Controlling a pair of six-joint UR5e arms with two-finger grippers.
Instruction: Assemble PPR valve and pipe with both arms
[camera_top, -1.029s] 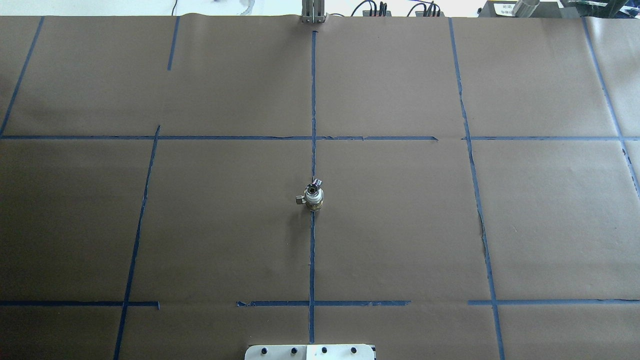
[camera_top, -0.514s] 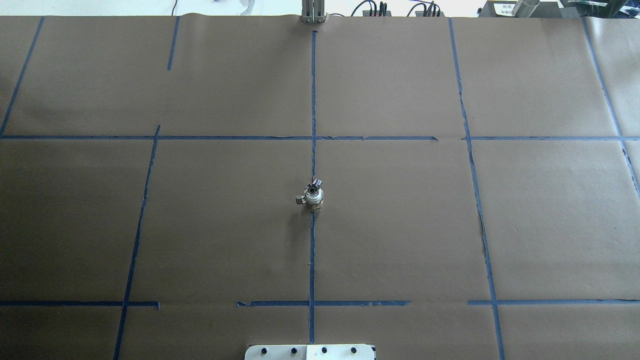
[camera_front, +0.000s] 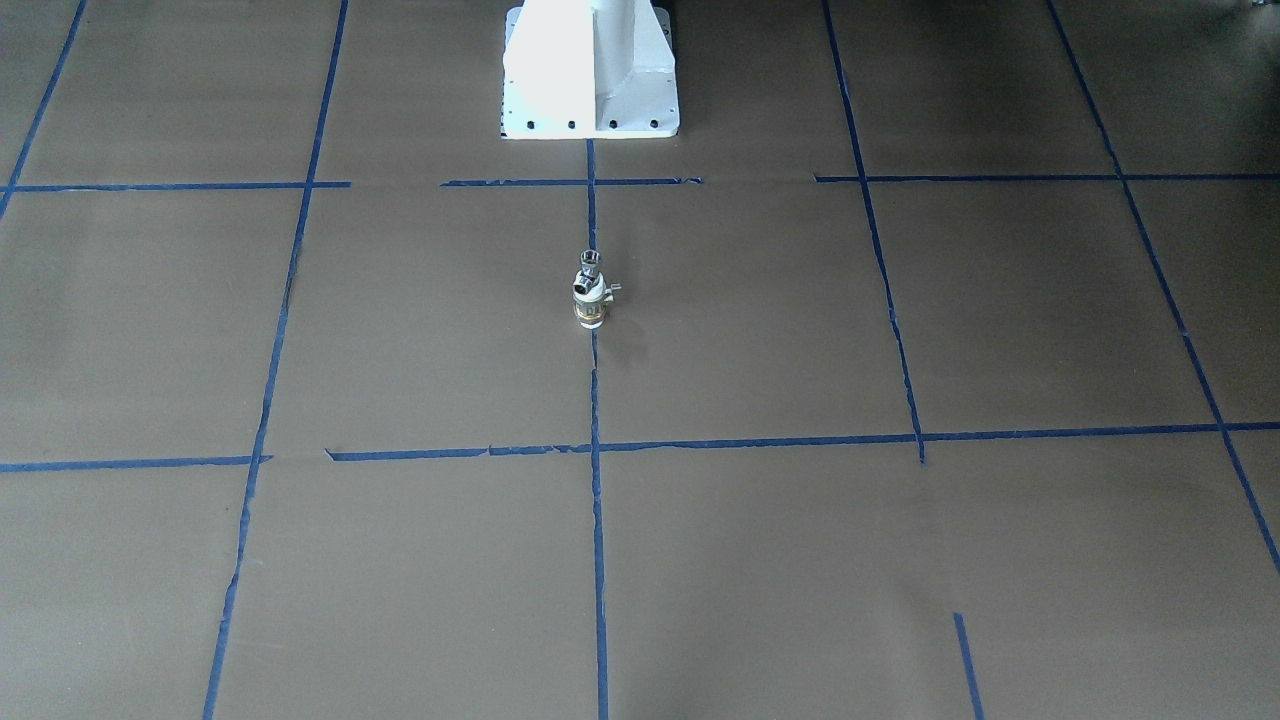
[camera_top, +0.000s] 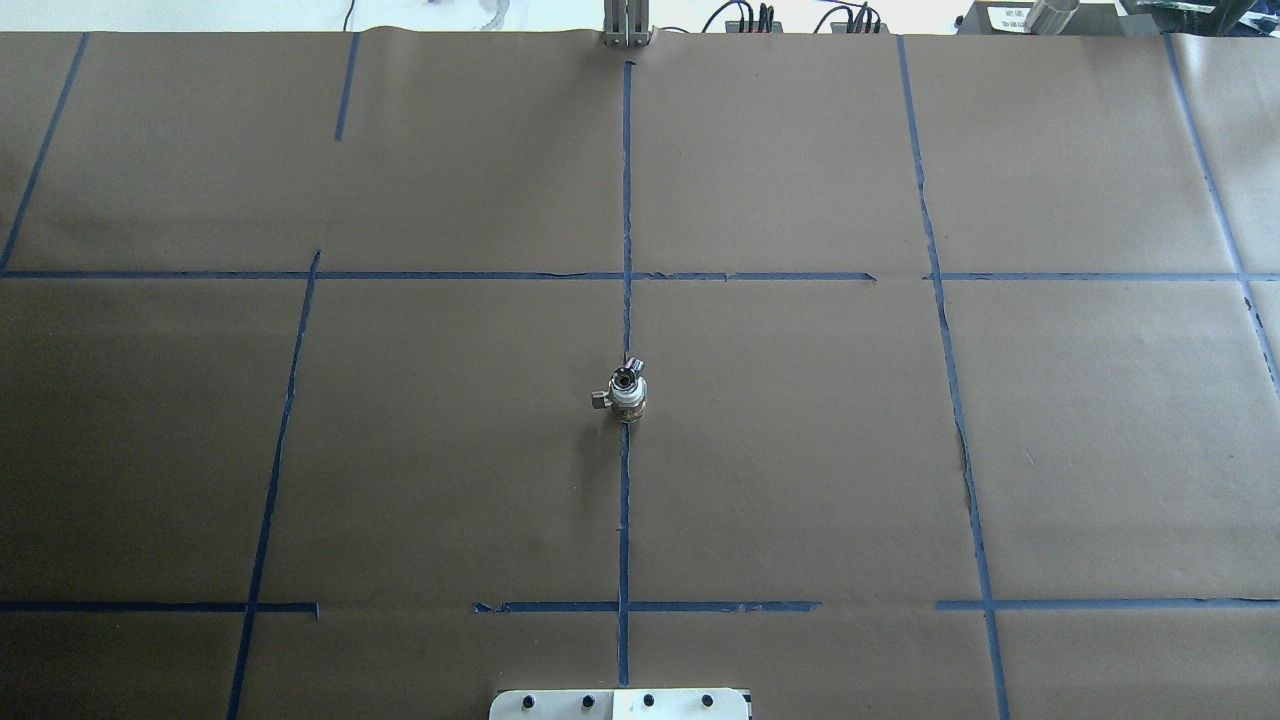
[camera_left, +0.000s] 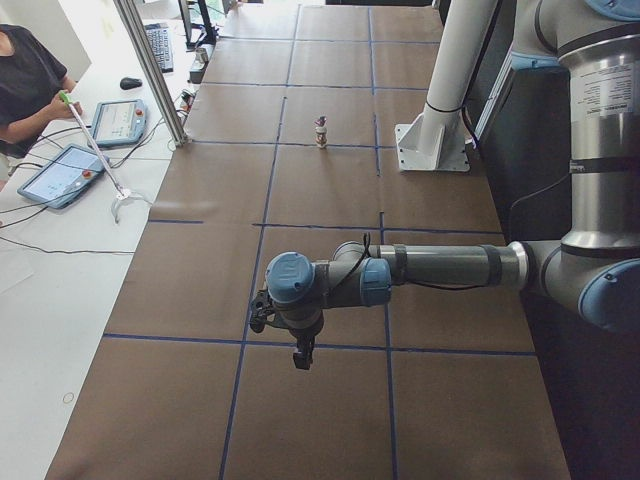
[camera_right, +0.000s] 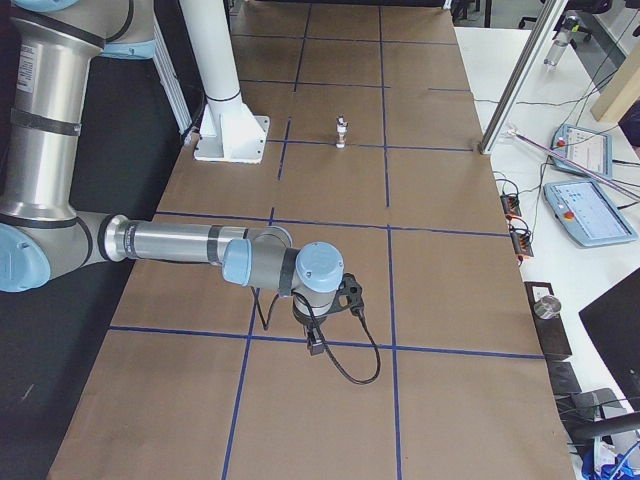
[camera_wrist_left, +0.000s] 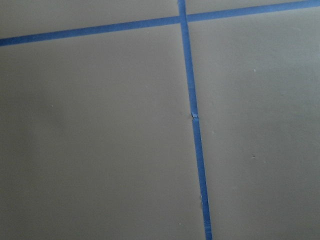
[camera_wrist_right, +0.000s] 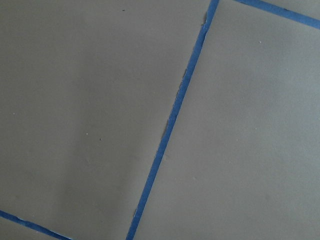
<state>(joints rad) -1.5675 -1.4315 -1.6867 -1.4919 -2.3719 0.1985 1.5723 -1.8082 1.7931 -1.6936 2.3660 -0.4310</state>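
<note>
We are finding the PPR valve (camera_top: 630, 402) standing upright on the centre blue tape line (camera_top: 623, 520), with its long axis vertical and its side lever pointing to the robot's left. The pipe (camera_top: 627, 374) is sitting on top, open end facing up. Both are resting on the brown-papered table (camera_top: 800, 450), near the white pedestal (camera_front: 590, 70). The left gripper (camera_left: 300, 352) and right gripper (camera_right: 316, 343) are hanging well apart from them, and we cannot tell whether their fingers are spread or pressed together. An operator (camera_left: 25, 80) is showing at a side desk

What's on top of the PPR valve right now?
The chrome pipe sits on the PPR valve, which stands upright on the table, the pipe's open end up. The valve's upper end is covered, so seating depth cannot be seen.
</note>
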